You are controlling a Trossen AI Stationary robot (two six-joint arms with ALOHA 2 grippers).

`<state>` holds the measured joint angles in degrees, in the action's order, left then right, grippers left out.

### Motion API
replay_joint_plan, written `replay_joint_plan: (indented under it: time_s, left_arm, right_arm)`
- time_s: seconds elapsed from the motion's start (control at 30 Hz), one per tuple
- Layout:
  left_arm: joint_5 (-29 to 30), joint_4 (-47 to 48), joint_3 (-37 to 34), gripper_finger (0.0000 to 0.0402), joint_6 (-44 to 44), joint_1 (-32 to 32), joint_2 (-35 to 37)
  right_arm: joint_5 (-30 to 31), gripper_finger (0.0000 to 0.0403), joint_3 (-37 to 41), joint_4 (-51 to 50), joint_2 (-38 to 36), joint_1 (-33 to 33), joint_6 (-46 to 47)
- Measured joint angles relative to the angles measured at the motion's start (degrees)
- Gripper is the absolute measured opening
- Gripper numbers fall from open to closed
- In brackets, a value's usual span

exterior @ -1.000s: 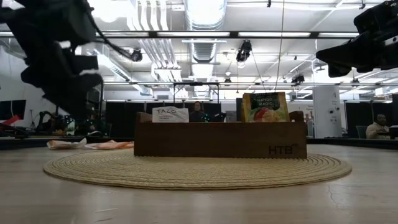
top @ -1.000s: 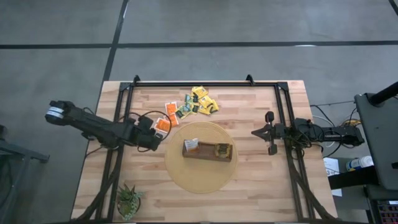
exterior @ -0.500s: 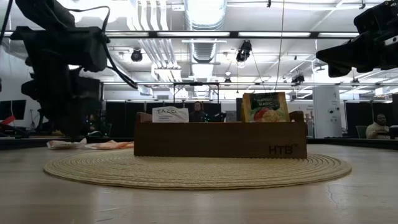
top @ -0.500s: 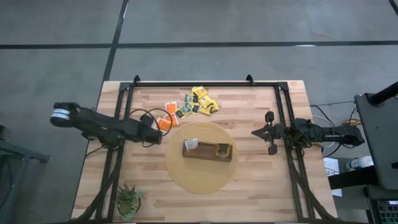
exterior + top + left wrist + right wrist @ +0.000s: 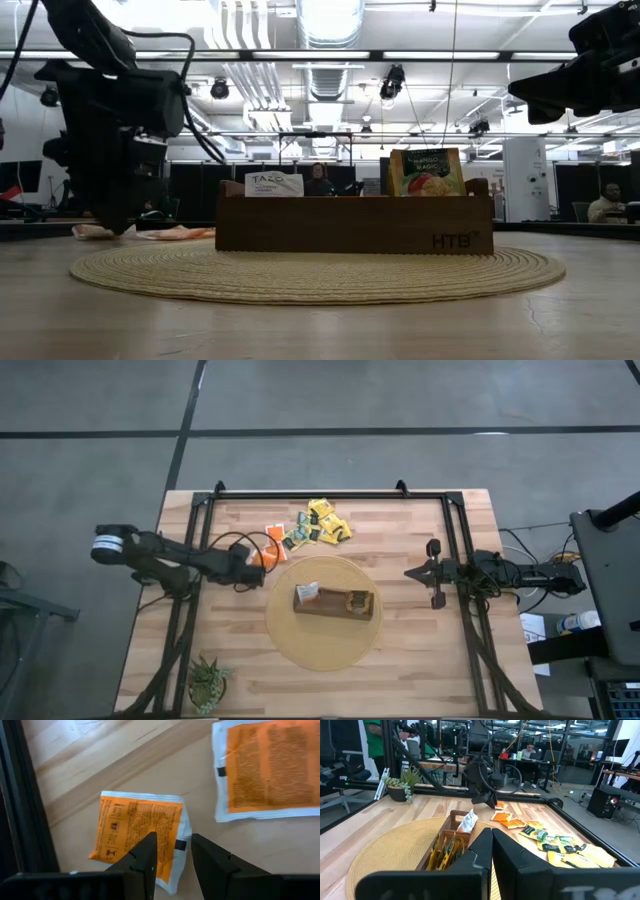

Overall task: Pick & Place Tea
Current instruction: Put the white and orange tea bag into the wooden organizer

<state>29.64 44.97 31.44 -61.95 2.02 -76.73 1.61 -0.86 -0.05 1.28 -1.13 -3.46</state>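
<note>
My left gripper (image 5: 256, 565) is low over the table's left part, at two orange tea sachets. In the left wrist view its open fingers (image 5: 172, 852) stand astride the white side edge of the nearer orange sachet (image 5: 135, 832), which lies flat on the wood. A second orange sachet (image 5: 270, 770) lies beyond it. More yellow and dark green sachets (image 5: 322, 526) are heaped near the far edge. The brown box (image 5: 333, 601) stands on a round woven mat (image 5: 300, 645) with a few sachets in it. My right gripper (image 5: 410, 573) waits shut above the table's right side. My left gripper comes down on the nearer orange sachet's side edge (image 5: 176, 845) from above, one finger (image 5: 147, 857) over the sachet and the other beside it. Whether the fingers touch the sachet, I cannot tell.
A small potted plant (image 5: 207, 682) stands at the near left corner. A black frame rail (image 5: 195, 560) runs along the table's left side close to my left arm, and another (image 5: 455, 560) along the right. Bare wood lies near the mat's near side.
My left gripper has shifted only a little across the table. It has come down from well above the table to just over the wood. The sachets and the box have stayed where they were.
</note>
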Motion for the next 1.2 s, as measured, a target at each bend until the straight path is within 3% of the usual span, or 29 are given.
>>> replay_joint_plan:
  time_s: [0.3, 0.57, 0.93, 1.2]
  left_arm:
    - [-1.1, -0.5, 0.1, 0.0104, 1.8, 1.4, -2.6]
    - [-2.2, -0.9, 0.4, 0.0008, 2.0, 1.4, -1.8]
    - [-5.3, -1.1, 7.3, 0.0001, 3.9, 0.9, -1.1]
    - [-2.7, -1.1, 14.2, 0.0, 8.4, -5.9, -0.9]
  right_arm:
    - [0.0, 0.0008, 0.0, 0.0, 0.0, 0.0, 0.0]
    - [0.0, 0.0008, 0.0, 0.0, 0.0, 0.0, 0.0]
    - [0.0, 0.0008, 0.0, 0.0, 0.0, 0.0, 0.0]
    - [0.0, 0.0008, 0.0, 0.0, 0.0, 0.0, 0.0]
